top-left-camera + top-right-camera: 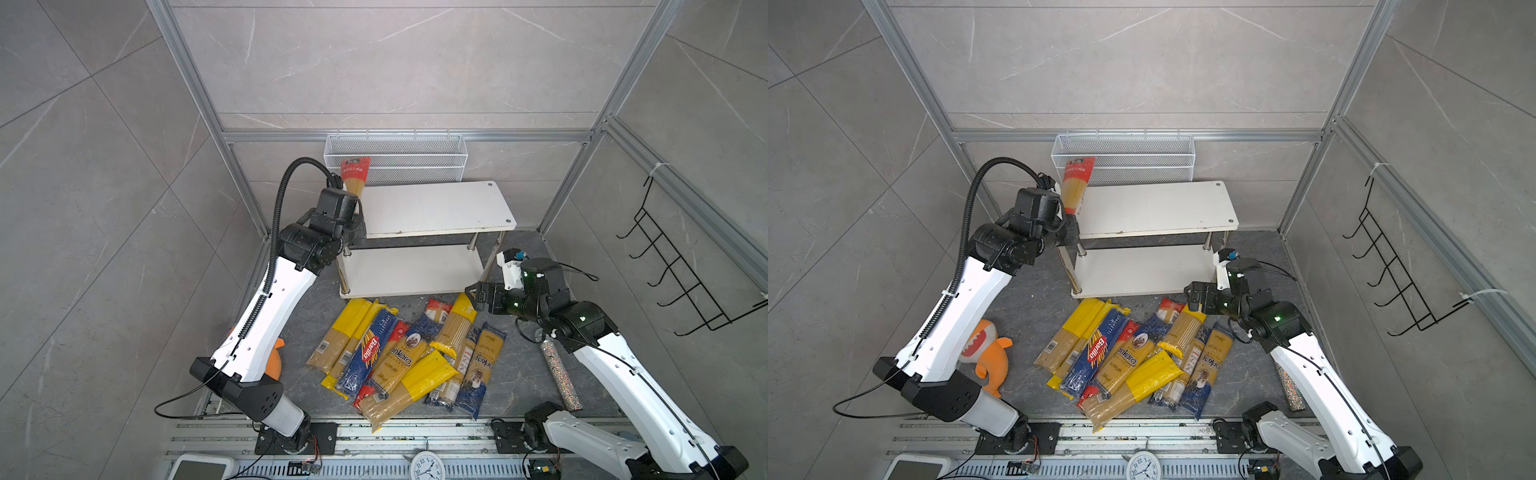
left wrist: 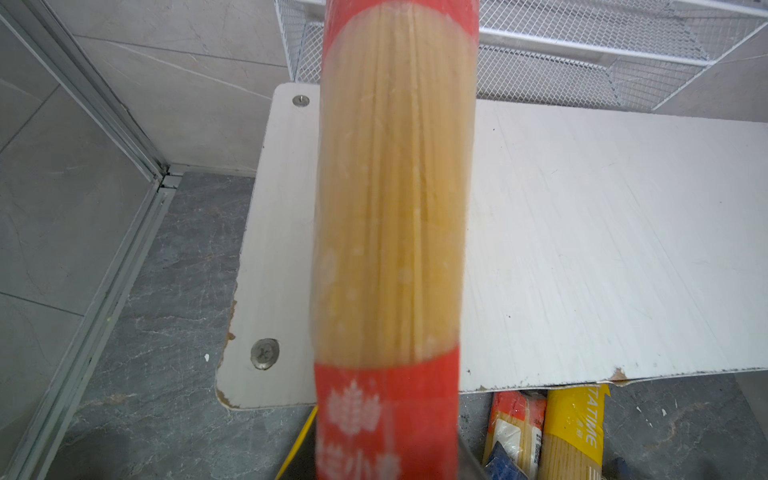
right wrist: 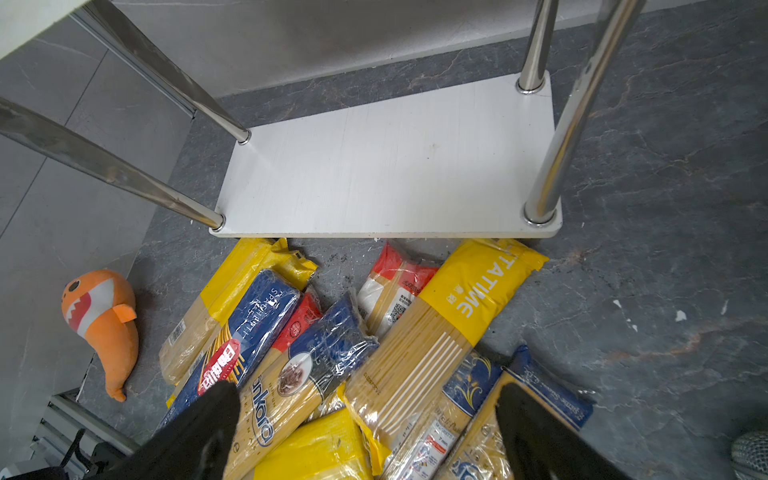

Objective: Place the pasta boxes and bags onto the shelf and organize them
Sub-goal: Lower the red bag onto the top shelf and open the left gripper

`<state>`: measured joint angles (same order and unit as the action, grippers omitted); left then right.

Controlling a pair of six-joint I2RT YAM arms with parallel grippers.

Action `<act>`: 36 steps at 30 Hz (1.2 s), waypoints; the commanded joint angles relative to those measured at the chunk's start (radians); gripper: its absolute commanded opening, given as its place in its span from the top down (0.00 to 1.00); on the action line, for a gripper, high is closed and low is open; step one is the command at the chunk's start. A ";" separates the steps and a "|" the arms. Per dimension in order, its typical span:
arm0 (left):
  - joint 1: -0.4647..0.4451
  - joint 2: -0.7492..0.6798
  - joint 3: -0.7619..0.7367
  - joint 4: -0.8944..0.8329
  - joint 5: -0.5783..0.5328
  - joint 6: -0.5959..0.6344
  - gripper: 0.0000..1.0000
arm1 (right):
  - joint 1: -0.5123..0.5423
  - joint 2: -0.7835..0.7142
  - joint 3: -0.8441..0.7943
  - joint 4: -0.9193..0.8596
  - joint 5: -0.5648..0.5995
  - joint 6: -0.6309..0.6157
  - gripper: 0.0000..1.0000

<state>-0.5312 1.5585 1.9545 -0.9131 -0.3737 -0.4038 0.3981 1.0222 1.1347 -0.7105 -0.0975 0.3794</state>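
- Clearly, in both top views the left gripper [image 1: 358, 210] is clamped on the lower end of a red-ended spaghetti packet [image 1: 355, 172]. The packet stands steeply over the left end of the shelf [image 1: 449, 203]. Its top shows against the white wire mesh basket [image 1: 415, 158]; contact cannot be told, but it could snag there when laid down.
- Both boards are bare, and the other packets [image 1: 399, 353] lie overlapped on the floor just in front of the shelf.
- Left wrist view: the packet [image 2: 390, 216] crosses the top board [image 2: 602, 249], and the fingers are hidden. Held by one end in smooth film, it may pivot or slip out.
- Right wrist view: the right gripper [image 3: 370, 390] is spread wide and empty above the heap, over a yellow-ended packet [image 3: 436, 332]. Closing on an overlapped packet would probably drag its neighbours along.
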 commanded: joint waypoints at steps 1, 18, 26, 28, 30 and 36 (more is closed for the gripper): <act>0.007 -0.053 0.015 0.177 -0.061 -0.048 1.00 | 0.004 0.003 -0.019 0.016 0.008 -0.020 0.00; 0.007 -0.100 -0.083 0.220 -0.006 -0.049 0.29 | 0.003 0.002 -0.057 0.014 0.027 -0.006 0.00; 0.004 -0.188 -0.139 0.226 0.048 -0.075 0.24 | 0.002 -0.007 -0.048 -0.013 0.028 0.002 0.00; -0.001 -0.224 -0.168 0.227 0.056 -0.083 0.23 | 0.003 -0.012 -0.049 -0.023 0.027 0.005 0.00; -0.010 -0.269 -0.206 0.227 0.058 -0.091 0.23 | 0.004 -0.019 -0.048 -0.037 0.028 0.009 0.00; -0.057 -0.442 -0.368 0.204 0.048 -0.140 0.22 | 0.004 -0.044 -0.064 -0.073 0.033 0.021 0.00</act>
<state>-0.5659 1.1923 1.6295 -0.7158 -0.3325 -0.5018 0.3981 1.0031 1.0851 -0.7441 -0.0780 0.3813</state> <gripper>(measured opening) 0.778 0.998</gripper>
